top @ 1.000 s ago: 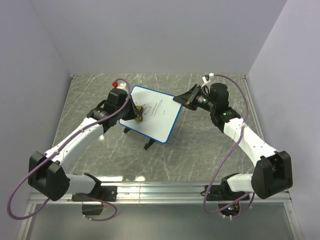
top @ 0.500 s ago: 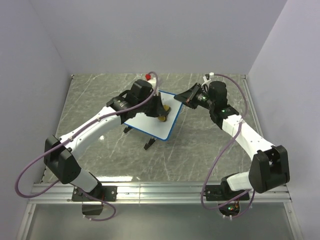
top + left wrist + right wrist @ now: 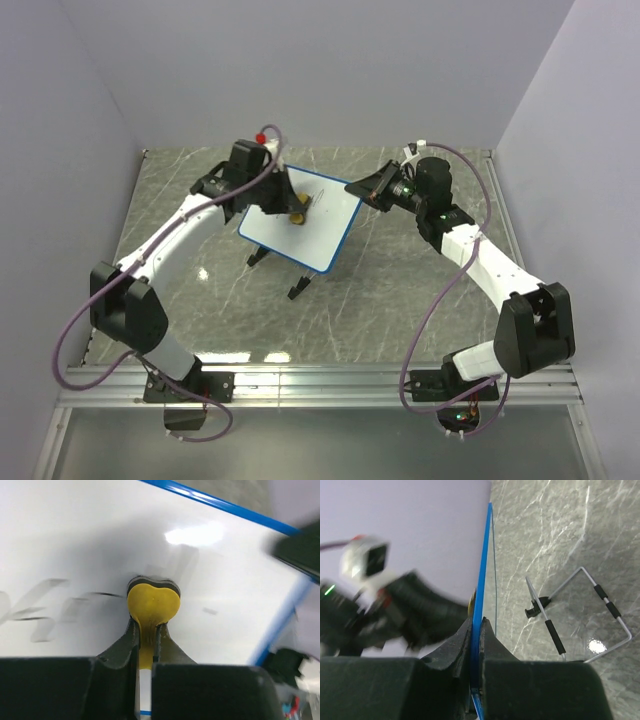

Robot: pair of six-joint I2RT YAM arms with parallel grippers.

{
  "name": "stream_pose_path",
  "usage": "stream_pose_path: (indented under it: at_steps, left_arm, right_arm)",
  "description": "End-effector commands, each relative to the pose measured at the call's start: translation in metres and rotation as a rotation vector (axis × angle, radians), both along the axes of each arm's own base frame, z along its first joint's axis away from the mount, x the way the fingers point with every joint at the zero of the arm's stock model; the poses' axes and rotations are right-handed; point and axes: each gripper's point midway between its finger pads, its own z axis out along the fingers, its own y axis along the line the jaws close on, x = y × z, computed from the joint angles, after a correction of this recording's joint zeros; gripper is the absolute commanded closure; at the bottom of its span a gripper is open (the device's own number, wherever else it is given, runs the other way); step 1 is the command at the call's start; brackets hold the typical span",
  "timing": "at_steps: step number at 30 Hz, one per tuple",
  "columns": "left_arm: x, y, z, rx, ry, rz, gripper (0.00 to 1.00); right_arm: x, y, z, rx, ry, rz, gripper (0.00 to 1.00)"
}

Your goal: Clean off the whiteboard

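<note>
The whiteboard [image 3: 312, 242], white with a thin blue rim, is held tilted above its stand in the middle of the table. My left gripper [image 3: 288, 209] is shut on a small yellow eraser [image 3: 297, 217] and presses it flat against the board's upper middle. In the left wrist view the eraser [image 3: 152, 602] sits on the white face [image 3: 100, 535], with faint smeared grey strokes [image 3: 45, 607] to its left. My right gripper [image 3: 366, 194] is shut on the board's right edge; the blue rim [image 3: 481, 575] runs straight between its fingers [image 3: 462, 640].
The board's wire stand [image 3: 580, 612] with black sleeves rests on the grey marbled tabletop [image 3: 400, 290]; its black feet [image 3: 298, 291] poke out below the board. Pale walls close in the table at the back and both sides. My left arm [image 3: 400, 610] shows blurred behind the board.
My left gripper has swept the eraser from the board's left part to its right side and back to the upper middle. The dark scribbles are largely wiped. The right gripper keeps its hold.
</note>
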Motion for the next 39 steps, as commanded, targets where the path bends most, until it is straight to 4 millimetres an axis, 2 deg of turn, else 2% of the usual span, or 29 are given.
stream_pose_path:
  at_steps: [1,3,5,7,13,19,24,30,35,38,39]
  left_arm:
    - [0.018,0.059,-0.069,0.202,0.152,0.098,1.0]
    - [0.026,0.078,-0.088,0.244,0.185,0.115,1.0]
    - [0.028,0.088,-0.1,0.269,0.204,0.119,1.0]
    - [0.033,0.096,-0.104,0.263,0.21,0.13,1.0]
    - [0.038,0.108,-0.106,0.248,0.215,0.16,1.0]
    - [0.038,0.122,-0.116,0.274,0.226,0.184,1.0]
    - [0.048,0.136,-0.113,0.266,0.231,0.231,1.0]
    - [0.063,0.12,-0.097,0.198,0.221,0.198,1.0]
    - [0.068,0.083,-0.068,0.099,0.186,0.106,1.0]
    - [0.065,0.052,-0.053,0.077,0.177,0.032,1.0]
    - [0.061,0.035,-0.045,0.068,0.163,-0.005,1.0]
  right_arm:
    - [-0.038,0.021,0.127,0.247,-0.24,0.176,1.0]
    - [-0.039,0.021,0.129,0.247,-0.242,0.185,1.0]
    - [-0.038,0.021,0.132,0.249,-0.246,0.189,1.0]
    - [-0.039,0.022,0.134,0.251,-0.248,0.197,1.0]
    - [-0.036,0.024,0.139,0.261,-0.249,0.208,1.0]
    - [-0.035,0.027,0.142,0.273,-0.251,0.219,1.0]
    - [-0.036,0.028,0.145,0.286,-0.255,0.237,1.0]
    - [-0.042,0.037,0.145,0.3,-0.248,0.297,1.0]
    - [-0.046,0.045,0.142,0.298,-0.244,0.316,1.0]
    - [-0.046,0.049,0.14,0.296,-0.238,0.321,1.0]
    - [-0.046,0.05,0.14,0.296,-0.237,0.324,1.0]
